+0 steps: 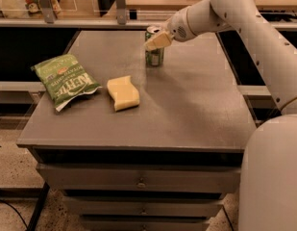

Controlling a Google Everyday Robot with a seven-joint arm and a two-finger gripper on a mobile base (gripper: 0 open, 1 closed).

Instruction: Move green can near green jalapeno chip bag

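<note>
The green can (pixel 154 57) stands upright at the far middle of the grey table (pixel 186 109). My gripper (pixel 156 40) comes in from the right and sits at the can's top, with one pale finger (pixel 157 41) across the front of its upper part; it is still closing on the can. The green jalapeno chip bag (pixel 65 79) lies flat at the table's left side, well to the left of and nearer than the can.
A pale yellow block (pixel 123 93) lies between the bag and the can, right of the bag. My white arm (pixel 244 28) spans the table's right rear. Drawers (pixel 138 179) sit below the front edge. A railing and shelves stand behind the table.
</note>
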